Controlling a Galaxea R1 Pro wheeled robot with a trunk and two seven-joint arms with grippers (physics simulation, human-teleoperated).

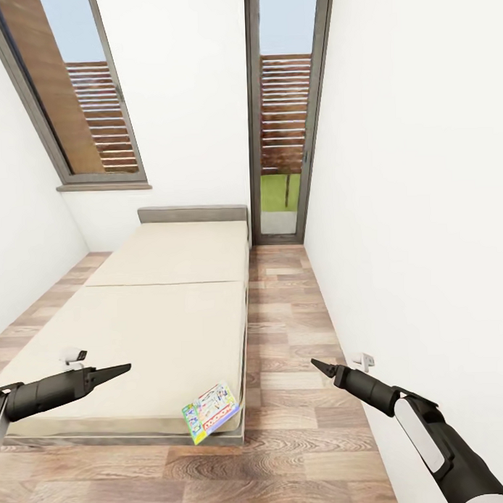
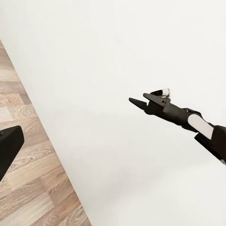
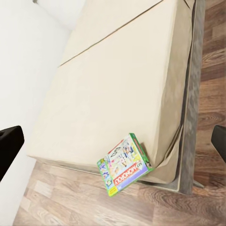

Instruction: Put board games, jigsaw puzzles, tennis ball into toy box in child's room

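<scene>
I stand facing the long beige-mattressed grey-framed bed (image 1: 166,312) with the left claw (image 1: 124,370) and right claw (image 1: 317,366) both open, empty, so next I must reach the flat bright-printed Monopoly board game box (image 1: 211,412) overhanging its near corner at six o'clock.

Both arms are matte black and taper to pointed black fingers. The right arm (image 1: 432,437) carries a white elongated panel; the left arm (image 1: 46,393) shows only a sliver of white.
</scene>
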